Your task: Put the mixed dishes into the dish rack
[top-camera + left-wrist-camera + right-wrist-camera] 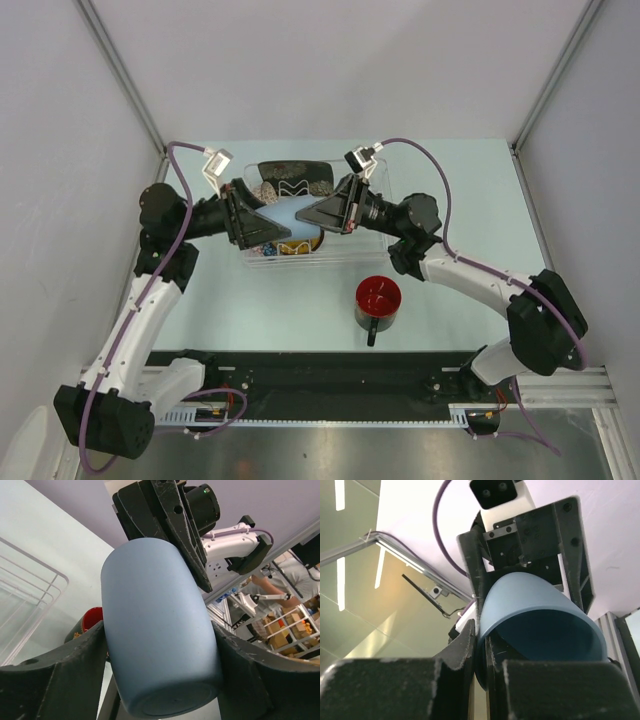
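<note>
A light-blue cup (pixel 284 214) hangs sideways over the dish rack (pixel 352 257), held between both arms. My left gripper (pixel 272 228) grips its body near the base, one finger on each side of the cup (pixel 155 630). My right gripper (pixel 303 212) is shut on the cup's rim (pixel 540 615), pinching the wall between its fingertips (pixel 470 632). The red mug (pixel 378 300) stands upright on the table in front of the rack, handle toward me. Inside the rack a dark dish with a yellow patch (pixel 303 241) shows under the cup, mostly hidden.
The clear rack's wire ribs (pixel 25 595) show at the left of the left wrist view, and the red mug (pixel 91 618) peeks out beside the left finger. More dark and patterned dishes (pixel 293 181) stand at the rack's far side. Grey walls close in left and right.
</note>
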Action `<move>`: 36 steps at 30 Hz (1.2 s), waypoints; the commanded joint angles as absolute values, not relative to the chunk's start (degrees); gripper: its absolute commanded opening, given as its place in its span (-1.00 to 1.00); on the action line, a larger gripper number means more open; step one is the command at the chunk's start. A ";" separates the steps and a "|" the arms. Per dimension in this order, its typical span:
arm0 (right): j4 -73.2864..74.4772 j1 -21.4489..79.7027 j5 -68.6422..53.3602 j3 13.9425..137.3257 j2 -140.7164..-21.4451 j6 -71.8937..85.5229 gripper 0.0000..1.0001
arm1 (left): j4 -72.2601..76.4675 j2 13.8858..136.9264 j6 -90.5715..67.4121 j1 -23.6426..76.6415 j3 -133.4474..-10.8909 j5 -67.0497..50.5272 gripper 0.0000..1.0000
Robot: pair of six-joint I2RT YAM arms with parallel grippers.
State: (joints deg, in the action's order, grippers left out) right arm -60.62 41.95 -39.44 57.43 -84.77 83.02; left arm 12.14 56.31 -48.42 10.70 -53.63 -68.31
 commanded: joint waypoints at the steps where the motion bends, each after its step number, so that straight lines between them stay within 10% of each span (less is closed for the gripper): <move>1: -64.16 43.33 -37.79 56.60 -86.92 84.55 -1.00 | 15.74 55.99 -47.20 11.16 -55.02 -68.82 0.23; 6: -62.77 42.81 -38.23 56.60 -86.49 83.67 -1.00 | 8.36 55.72 -41.58 11.07 -57.65 -68.38 -0.90; 9: -58.90 40.79 -40.33 56.60 -85.35 82.45 -0.53 | 2.48 56.07 -37.02 11.16 -61.67 -66.98 -0.99; 10: -57.76 39.82 -41.21 56.60 -84.65 81.75 0.60 | -5.28 57.03 -34.57 11.08 -63.79 -65.75 -0.99; 11: -55.74 38.68 -42.87 56.69 -82.64 79.48 0.99 | -8.75 57.56 -29.23 11.16 -66.07 -64.87 -0.99; 22: 3.65 11.01 -35.91 56.69 -54.72 45.39 0.99 | -40.06 74.95 -3.18 17.74 -97.98 -46.42 -0.99; 36: 21.36 18.53 -3.88 53.53 -48.52 28.74 0.99 | -58.01 120.05 18.63 32.95 -139.64 -24.63 -0.99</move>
